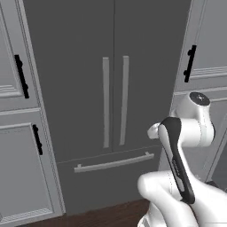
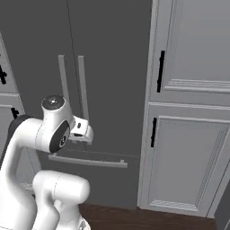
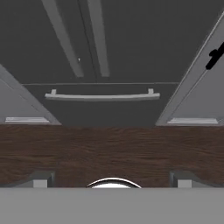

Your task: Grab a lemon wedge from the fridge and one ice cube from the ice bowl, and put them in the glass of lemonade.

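Observation:
The fridge (image 1: 84, 88) (image 2: 112, 58) (image 3: 140, 39) stands straight ahead, tall and dark grey, with both doors shut. Two light grey bar handles (image 1: 106, 102) (image 2: 83, 85) run side by side down its middle. A long drawer handle (image 1: 114, 162) (image 2: 87, 161) (image 3: 101, 96) lies across below them. My gripper (image 3: 112, 179) is open and holds nothing. It hangs low in front of the fridge, well short of the doors, aimed at the floor and the drawer. My arm's elbow (image 1: 186, 128) is folded up before the right door. The lemon wedge, the ice bowl and the glass of lemonade are out of view.
Lighter panelled cabinets (image 1: 17, 168) (image 2: 188, 157) with black handles (image 1: 21, 75) (image 2: 160, 72) flank the fridge on both sides. Dark wooden floor (image 3: 112, 148) (image 2: 148, 220) runs along the base of the fridge.

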